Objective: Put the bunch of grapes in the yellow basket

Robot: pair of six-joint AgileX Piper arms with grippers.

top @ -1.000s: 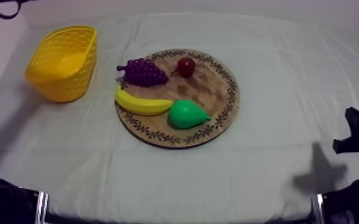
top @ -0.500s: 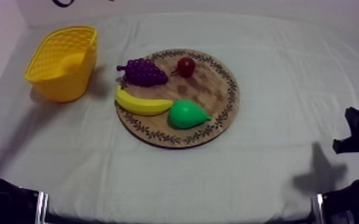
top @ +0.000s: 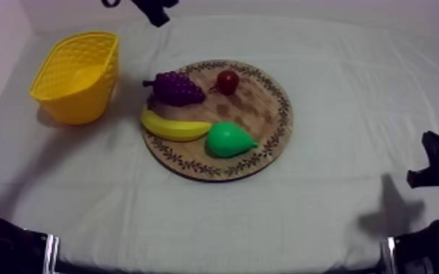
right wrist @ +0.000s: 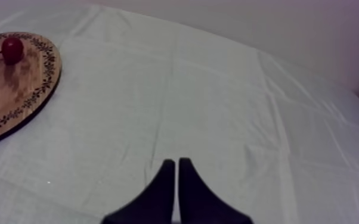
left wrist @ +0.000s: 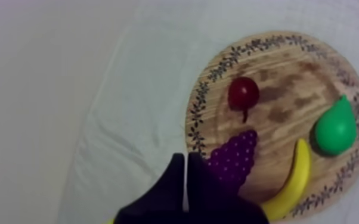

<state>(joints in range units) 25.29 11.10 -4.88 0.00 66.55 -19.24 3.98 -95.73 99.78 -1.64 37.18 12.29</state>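
The bunch of grapes lies on the far-left part of the wooden board, with its stem end reaching past the patterned rim toward the yellow basket. The basket stands upright on the tabletop, left of the board, near it but apart. Its open mouth shows just its own yellow bottom.

The board carries three other toys. A small red fruit sits just right of the grapes at the far side. A banana lies along the near-left rim, partly overhanging the edge and just beside the grapes on their near side. A green pear lies just beside the banana's right end.

The left tool hangs over the cloth at the board's far-left rim, just beside the grapes. Its two black fingers are pressed together into a narrow wedge, pinching nothing. In the top view the left arm comes in at the far left.

The right tool is likewise pressed together with nothing between its fingers, over bare cloth well right of the board. In the top view the right arm sits low at the near right.
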